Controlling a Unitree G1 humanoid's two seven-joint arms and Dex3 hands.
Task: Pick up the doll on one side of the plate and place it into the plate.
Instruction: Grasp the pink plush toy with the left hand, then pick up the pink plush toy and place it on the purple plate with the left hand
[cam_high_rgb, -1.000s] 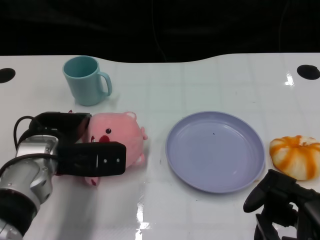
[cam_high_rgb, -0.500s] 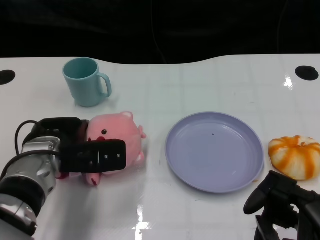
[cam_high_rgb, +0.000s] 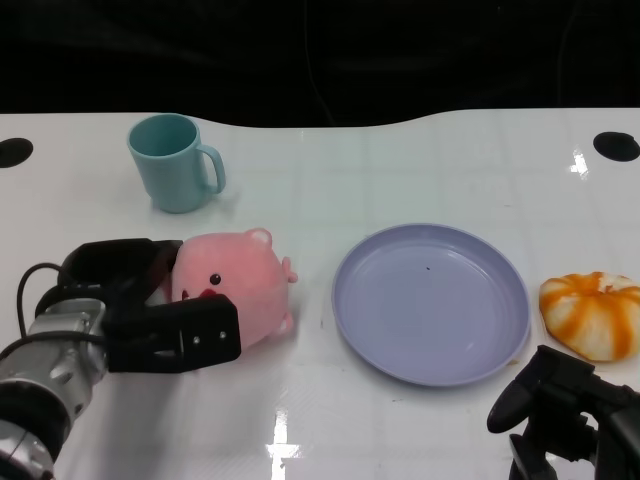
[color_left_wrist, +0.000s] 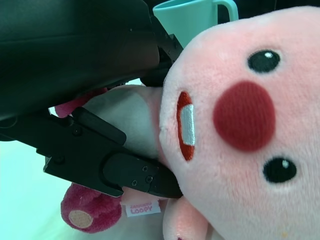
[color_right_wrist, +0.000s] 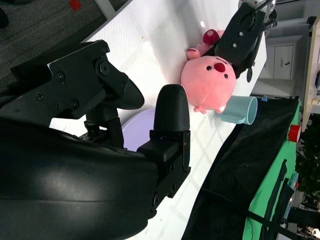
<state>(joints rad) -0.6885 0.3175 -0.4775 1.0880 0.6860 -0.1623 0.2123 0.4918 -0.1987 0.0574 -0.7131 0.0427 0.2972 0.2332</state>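
Head view has the left hand (cam_high_rgb: 150, 320) wrapped round the pink plush doll (cam_high_rgb: 235, 290), fingers (color_left_wrist: 120, 170) clamped on its body from both sides. The doll sits on the white counter (cam_high_rgb: 400, 170), just left of the purple plate (cam_high_rgb: 430, 300) and apart from its rim, not lifted as far as I can tell. The right hand (cam_high_rgb: 565, 410) hangs by the lower right corner, holding nothing, fingers apart.

What I'd worry about: plush is squishy, so the hold could be mostly on fur and stuffing, and it might slide out mid-carry. Carry it too low and the doll could catch the rim and shove the plate towards the orange-striped pumpkin toy (cam_high_rgb: 592, 312). The teal mug (cam_high_rgb: 175, 162) stands behind, probably safe.
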